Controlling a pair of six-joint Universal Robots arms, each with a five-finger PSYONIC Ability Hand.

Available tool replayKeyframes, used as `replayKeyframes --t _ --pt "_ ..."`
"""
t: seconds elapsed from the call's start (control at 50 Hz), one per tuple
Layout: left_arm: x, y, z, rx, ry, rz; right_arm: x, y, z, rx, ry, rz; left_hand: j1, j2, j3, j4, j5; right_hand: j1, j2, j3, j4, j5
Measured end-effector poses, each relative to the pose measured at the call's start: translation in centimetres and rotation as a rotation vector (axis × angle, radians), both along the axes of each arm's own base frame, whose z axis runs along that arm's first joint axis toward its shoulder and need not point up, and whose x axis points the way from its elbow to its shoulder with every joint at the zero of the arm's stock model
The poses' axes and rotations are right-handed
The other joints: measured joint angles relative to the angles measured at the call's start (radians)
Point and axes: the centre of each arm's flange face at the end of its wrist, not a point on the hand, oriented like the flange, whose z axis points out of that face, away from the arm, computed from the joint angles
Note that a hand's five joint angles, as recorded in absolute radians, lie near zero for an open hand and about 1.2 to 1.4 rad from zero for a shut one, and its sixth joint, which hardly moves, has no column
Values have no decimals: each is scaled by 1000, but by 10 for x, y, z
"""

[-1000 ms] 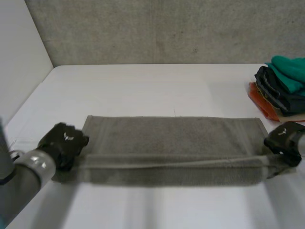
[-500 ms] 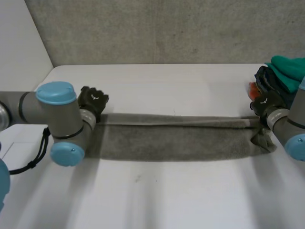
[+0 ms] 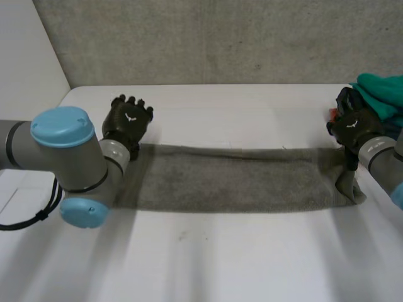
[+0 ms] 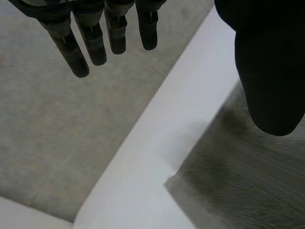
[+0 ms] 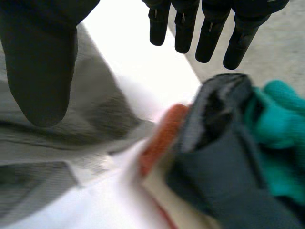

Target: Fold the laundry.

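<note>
A grey towel lies across the table as a long folded strip. Its right end is bunched up in a small peak. My left hand hovers just past the strip's far left corner, open, with straight fingers holding nothing. That towel corner lies below its thumb. My right hand is above the strip's far right end, open too. Its fingers are spread and its thumb stands over the towel without touching it.
A pile of clothes in teal, dark grey and orange sits at the table's right edge, close to my right hand; the pile lies just beyond its fingertips. A grey wall backs the white table.
Both hands carried the towel's near edge over to the far edge, folding it in half lengthwise. They then opened and let go, lifting slightly past the far edge.
</note>
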Motion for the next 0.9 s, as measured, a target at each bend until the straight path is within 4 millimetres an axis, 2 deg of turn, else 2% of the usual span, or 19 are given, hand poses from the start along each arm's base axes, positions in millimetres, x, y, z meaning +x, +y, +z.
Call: replayKeyframes --t 0.1,0.22,0.34,0.44,0.46,0.52,0.66,0.9 --pt "-1 -1 -11 23 0 -41 -6 -2 -4 57 -71 12 0 0 0 0 0 0 0 0 0 4" --pt "-1 -23 -27 24 5 -27 -11 -19 -16 21 -135 8 0 0 0 0 0 0 1 0 0 5" --pt "0 -25 -33 37 7 -19 -13 -16 -17 11 -162 -3 0 0 0 0 0 38 65 30 26 26" --pt "5 -12 -19 47 40 -18 -19 6 5 51 -222 -41 0 0 0 0 0 137 140 112 110 105" --pt "7 -6 -13 50 59 -18 -24 16 12 83 -250 -64 0 0 0 0 0 173 188 148 146 139" --pt "13 8 1 57 106 -18 -34 33 16 148 -289 -107 0 0 0 0 0 237 263 214 215 201" --pt "22 33 14 91 198 -19 -44 55 -1 233 -296 -108 0 0 0 0 0 280 308 265 262 250" --pt "22 40 8 124 212 -41 -51 45 -34 203 -244 -80 0 0 0 0 0 300 322 285 283 270"
